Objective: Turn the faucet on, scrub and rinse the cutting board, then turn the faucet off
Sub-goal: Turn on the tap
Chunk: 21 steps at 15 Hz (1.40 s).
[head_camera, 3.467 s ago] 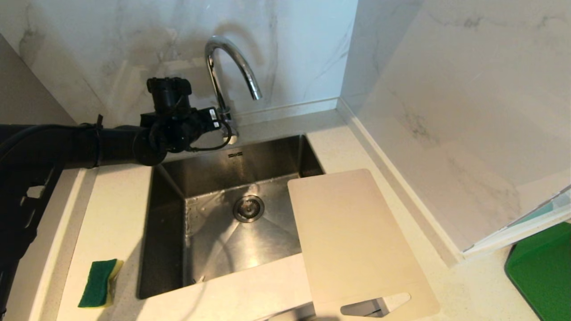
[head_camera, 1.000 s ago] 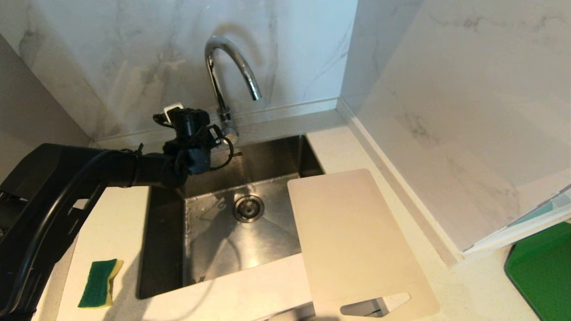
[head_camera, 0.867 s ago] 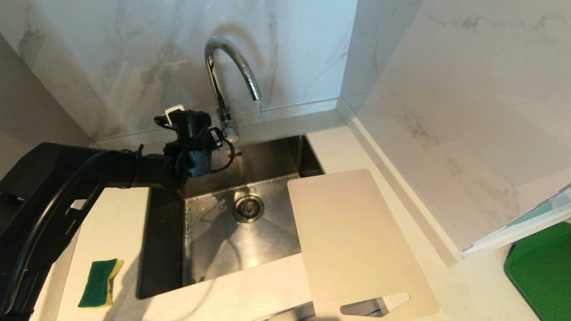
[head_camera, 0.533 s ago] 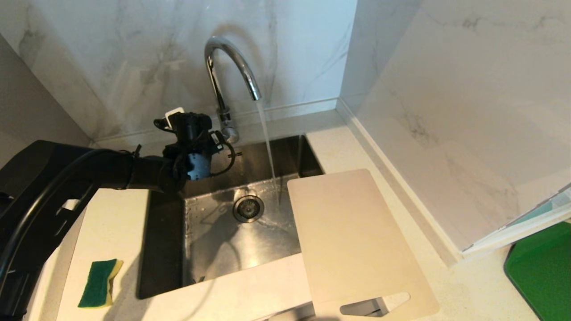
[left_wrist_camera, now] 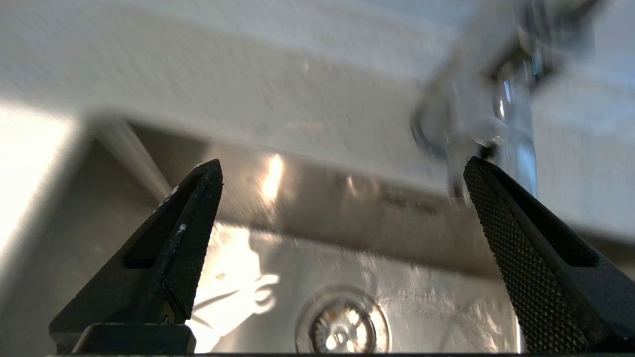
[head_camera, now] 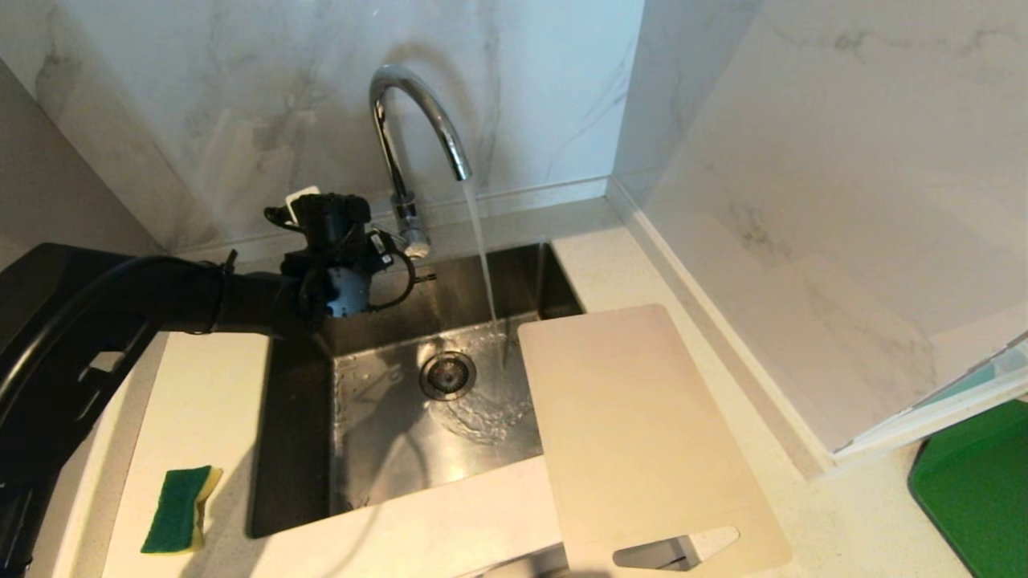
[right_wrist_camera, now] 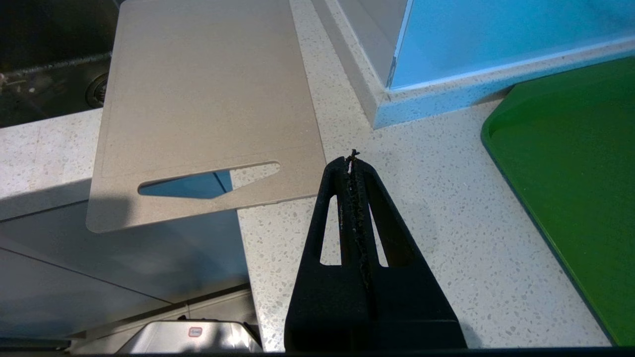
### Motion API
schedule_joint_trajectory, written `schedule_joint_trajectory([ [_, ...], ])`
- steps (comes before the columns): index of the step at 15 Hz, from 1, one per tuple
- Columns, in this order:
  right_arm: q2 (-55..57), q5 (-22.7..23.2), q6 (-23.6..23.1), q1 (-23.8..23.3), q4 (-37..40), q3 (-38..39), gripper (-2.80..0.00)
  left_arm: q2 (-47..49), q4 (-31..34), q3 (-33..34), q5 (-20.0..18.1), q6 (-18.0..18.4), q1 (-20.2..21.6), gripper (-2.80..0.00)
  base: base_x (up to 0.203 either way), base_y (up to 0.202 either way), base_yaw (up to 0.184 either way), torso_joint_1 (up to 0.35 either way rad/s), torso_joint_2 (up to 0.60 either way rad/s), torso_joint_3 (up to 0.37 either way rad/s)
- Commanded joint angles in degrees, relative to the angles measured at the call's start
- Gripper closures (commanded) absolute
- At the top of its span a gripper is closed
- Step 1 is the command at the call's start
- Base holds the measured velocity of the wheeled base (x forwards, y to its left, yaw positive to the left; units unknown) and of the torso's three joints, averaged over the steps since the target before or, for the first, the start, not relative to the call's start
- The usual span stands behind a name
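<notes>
The chrome faucet (head_camera: 399,120) stands behind the sink, and a stream of water (head_camera: 484,273) runs from its spout into the basin. My left gripper (left_wrist_camera: 342,168) hangs open and empty over the sink's back left corner. One of its fingertips (left_wrist_camera: 478,173) is close beside the faucet's base (left_wrist_camera: 471,119). The beige cutting board (head_camera: 634,433) lies flat on the counter to the right, its far end over the sink and its handle slot past the counter's front edge. My right gripper (right_wrist_camera: 353,161) is shut and empty, above the counter beside the board (right_wrist_camera: 208,94).
A green and yellow sponge (head_camera: 178,509) lies on the counter left of the steel sink (head_camera: 297,385). Water pools beside the drain (head_camera: 447,375). A dark green tray (head_camera: 976,490) sits at the far right. Marble walls close in behind and on the right.
Water has started to flow from the spout and now spreads over the sink floor. My left arm has drawn back a little to the left of the faucet's base, its gripper staying open.
</notes>
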Motion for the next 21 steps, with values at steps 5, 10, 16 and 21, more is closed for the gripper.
schedule_joint_trajectory([
  [5, -0.1, 0.1, 0.0, 0.0, 0.0, 0.0, 0.00, -10.1, 6.8, 0.5, -2.4, 0.4, 0.0, -2.80, 0.000, 0.000, 0.000, 0.000, 0.00, 0.000],
  [10, -0.1, 0.0, 0.0, 0.0, 0.0, 0.0, 0.00, -17.5, 14.9, 3.0, -6.6, 0.7, 0.0, -2.80, 0.000, 0.000, 0.000, 0.000, 0.00, 0.000],
  [16, -0.1, 0.0, 0.0, 0.0, 0.0, 0.0, 0.00, -12.2, 14.6, 0.4, -7.0, 0.5, 0.0, -2.80, 0.000, 0.000, 0.000, 0.000, 0.00, 0.000],
  [21, 0.0, 0.0, 0.0, 0.0, 0.0, 0.0, 0.00, -4.3, 12.9, -8.6, -6.2, 0.0, -0.1, -2.80, 0.000, 0.000, 0.000, 0.000, 0.00, 0.000],
])
